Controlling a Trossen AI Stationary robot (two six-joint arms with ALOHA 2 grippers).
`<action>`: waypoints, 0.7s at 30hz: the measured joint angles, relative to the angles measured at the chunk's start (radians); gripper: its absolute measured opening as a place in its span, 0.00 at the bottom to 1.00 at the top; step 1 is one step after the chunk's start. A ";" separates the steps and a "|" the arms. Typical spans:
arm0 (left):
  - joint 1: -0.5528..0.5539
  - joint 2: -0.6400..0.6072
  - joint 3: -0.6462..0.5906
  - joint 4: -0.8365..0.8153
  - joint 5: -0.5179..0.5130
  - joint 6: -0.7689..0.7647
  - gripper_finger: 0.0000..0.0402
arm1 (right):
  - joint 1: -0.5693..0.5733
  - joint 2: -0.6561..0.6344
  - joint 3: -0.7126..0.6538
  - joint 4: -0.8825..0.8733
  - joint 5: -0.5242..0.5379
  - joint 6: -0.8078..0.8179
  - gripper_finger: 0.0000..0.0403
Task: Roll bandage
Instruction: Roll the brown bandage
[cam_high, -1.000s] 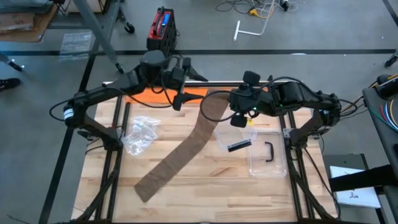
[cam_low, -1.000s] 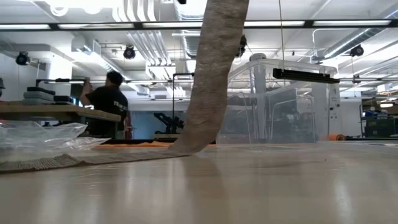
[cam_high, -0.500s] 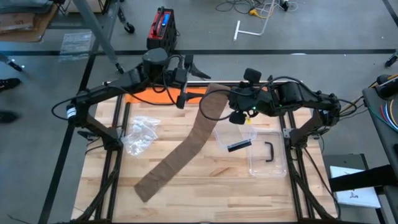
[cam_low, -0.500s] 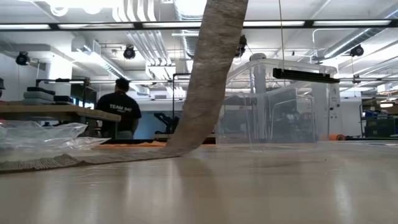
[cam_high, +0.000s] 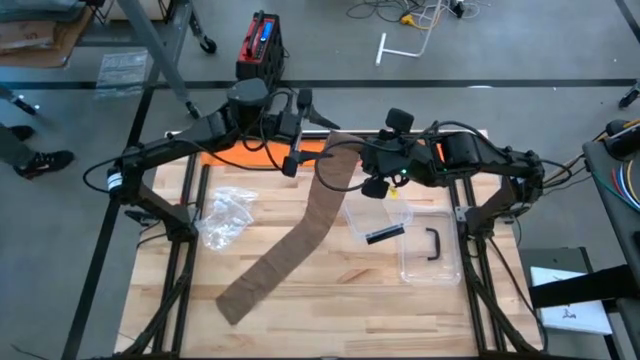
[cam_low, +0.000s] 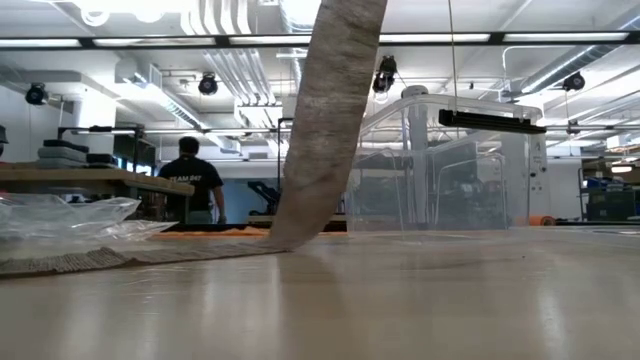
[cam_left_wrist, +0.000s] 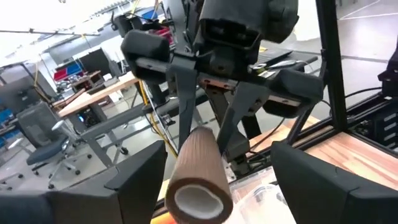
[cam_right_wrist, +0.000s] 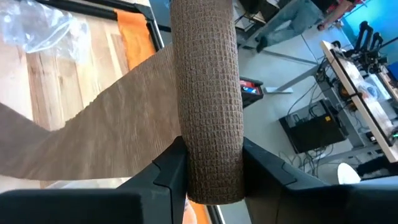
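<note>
Two tools up over the far half of the table, facing each other. Right tool clamped on the bandage roll, fingers pressed against both sides of the brown woven cylinder, roll held in the air above the table's far middle. Left tool just beside it, fingers spread wide and gripping nothing, white core of the roll pointing straight at it between them. Loose bandage tail hanging down from the roll, then running flat along the wood toward the near left corner. In the low view, strip dropping steeply onto the table and lying flat off to the left. Crumpled clear plastic bag on the left side, just beside the strip. Clear plastic box on the right, black clip and black handle inside or on it, hard to tell which. Orange mat at the far edge under the arms. Red and black case on the floor beyond. Person in a dark shirt standing far back in the room.
</note>
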 joint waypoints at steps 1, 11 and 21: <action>0.000 0.000 0.000 0.000 -0.006 -0.008 0.71 | 0.000 0.003 0.000 0.017 0.002 -0.010 0.28; 0.000 0.000 -0.001 -0.031 -0.044 -0.018 0.65 | 0.001 0.009 0.002 0.066 0.001 -0.033 0.28; -0.002 0.000 -0.002 -0.032 -0.044 -0.045 0.52 | 0.001 0.009 0.002 0.073 0.000 -0.045 0.28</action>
